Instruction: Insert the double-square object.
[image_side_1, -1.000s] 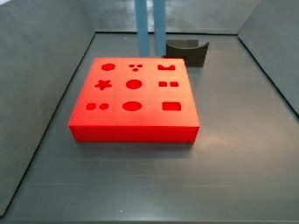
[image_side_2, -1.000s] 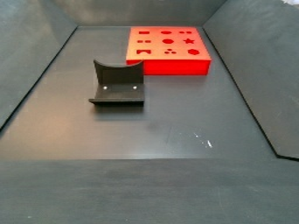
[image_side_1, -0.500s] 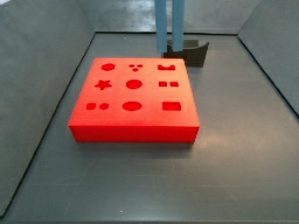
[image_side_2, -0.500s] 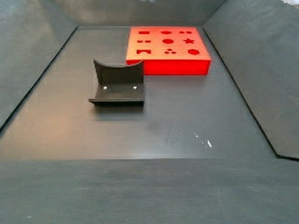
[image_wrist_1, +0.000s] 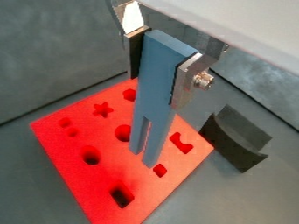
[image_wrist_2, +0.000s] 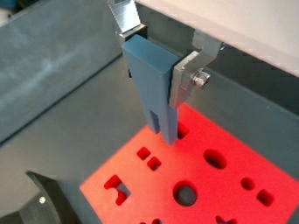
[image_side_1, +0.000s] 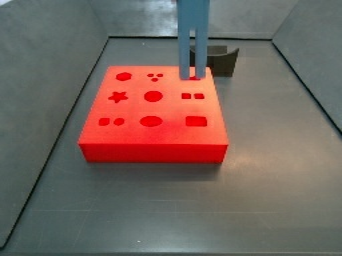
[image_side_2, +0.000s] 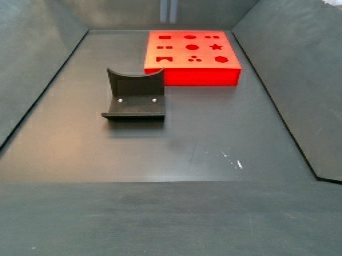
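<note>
My gripper (image_wrist_1: 160, 52) is shut on the upper end of the double-square object (image_wrist_1: 156, 96), a tall blue-grey piece hanging upright with its two prongs down. Both wrist views show it between the silver fingers (image_wrist_2: 187, 74). In a side view the piece (image_side_1: 194, 40) hangs over the back right part of the flat red block (image_side_1: 151, 110). Its prong tips are well above the holes there, and they do not touch. The gripper itself is above the frame in both side views. The red block also shows in the other side view (image_side_2: 193, 55).
A dark grey block with a curved notch (image_side_1: 225, 60) stands behind the red block's back right corner, also seen in a side view (image_side_2: 134, 95) and a wrist view (image_wrist_1: 237, 136). Grey walls enclose the dark floor (image_side_2: 201, 150).
The held piece has moved right, from beside the dark grey block to over the red block's back right part, and has come down lower. The blocks have not moved.
</note>
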